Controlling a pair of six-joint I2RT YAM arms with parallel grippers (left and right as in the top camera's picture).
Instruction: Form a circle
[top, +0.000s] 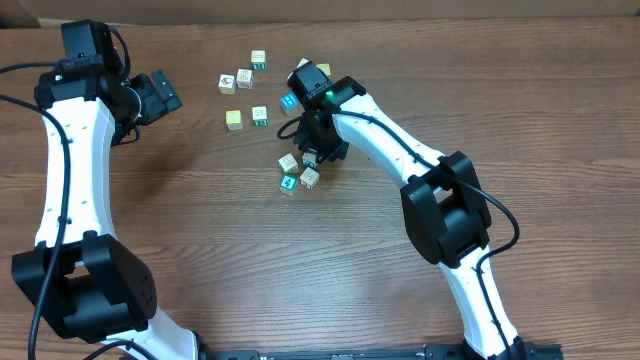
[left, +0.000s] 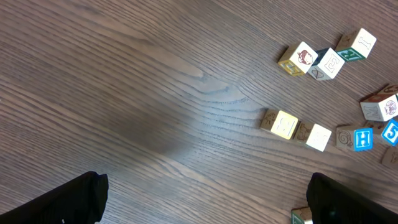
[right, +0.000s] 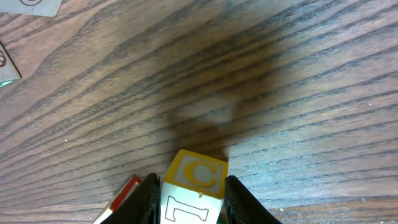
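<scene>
Circle (top: 309, 178) sits mid-table as a tight part-ring of small letter cubes, partly beneath the right gripper (right: 189, 196). Its jaws pinch a yellow-edged C cube (right: 198, 173) low over the wood. This looks like the closing piece, not yet released, though the arm hides the gap. Farther off, loose cubes (top: 244, 79) lie scattered, and the left gripper (top: 165, 97) hangs wide and empty.
</scene>
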